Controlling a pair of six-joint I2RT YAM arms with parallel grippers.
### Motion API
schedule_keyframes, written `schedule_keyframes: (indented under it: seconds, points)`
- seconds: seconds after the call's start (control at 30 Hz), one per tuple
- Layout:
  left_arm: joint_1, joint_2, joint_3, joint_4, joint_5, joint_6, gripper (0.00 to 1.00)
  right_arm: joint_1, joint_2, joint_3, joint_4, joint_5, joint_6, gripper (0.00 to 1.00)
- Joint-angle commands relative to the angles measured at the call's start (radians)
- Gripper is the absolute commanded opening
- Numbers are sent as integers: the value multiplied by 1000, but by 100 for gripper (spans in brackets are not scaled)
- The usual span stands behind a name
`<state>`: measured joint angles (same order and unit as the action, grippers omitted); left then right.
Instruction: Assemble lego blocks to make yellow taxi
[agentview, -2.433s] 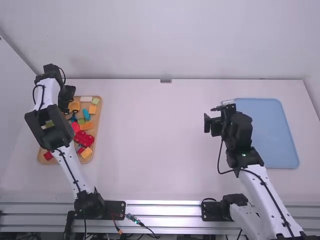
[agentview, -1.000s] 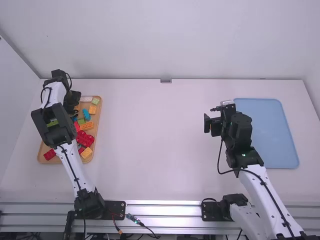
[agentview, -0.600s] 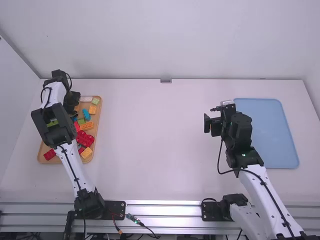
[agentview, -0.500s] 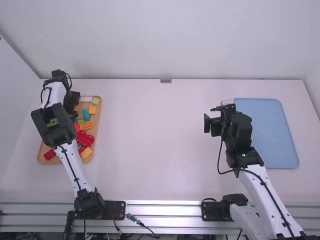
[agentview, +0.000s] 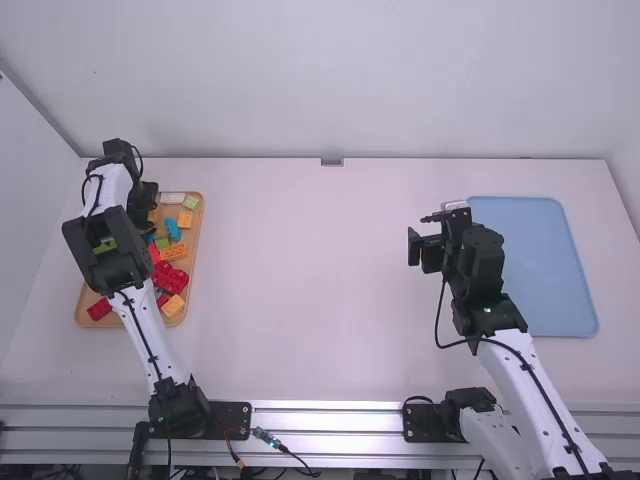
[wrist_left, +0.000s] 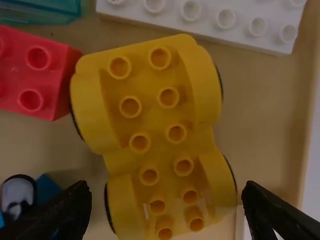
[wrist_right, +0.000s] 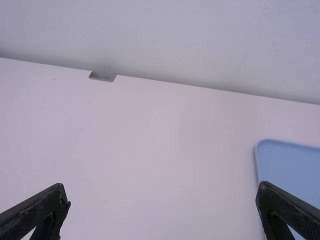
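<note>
Over at the far left, the left gripper is hovering low over the far part of the wooden tray. Its fingers are standing spread, one to either side of the yellow wheeled base, and they are gripping nothing. That base is lying in the tray, stud side up, with a long white block sitting just beside it and a red block resting near one end of it.

Farther back toward the near end, loose blocks are filling the tray: a cluster of red blocks is lying near the middle, an orange block is sitting just beyond it, and another red block is resting at the near left. A blue piece is lying toward the right side.

Across the table, the right gripper is hanging to the left of the blue tray. Its fingers are standing wide apart, holding nothing.
</note>
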<state>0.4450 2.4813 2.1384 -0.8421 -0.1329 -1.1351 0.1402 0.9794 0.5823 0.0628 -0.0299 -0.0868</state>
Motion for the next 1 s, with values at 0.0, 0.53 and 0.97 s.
schedule_keyframes:
  seconds: [0.0,0.53,0.97]
  points:
    - [-3,1,-40,11,15,-10,77,5,-2,19,-4,2,0,99]
    - [-1,0,-66,43,12,-17,43,5,-2,20,-15,2,0,99]
    - [0,0,70,-92,7,-8,32,5,-2,20,-18,2,0,99]
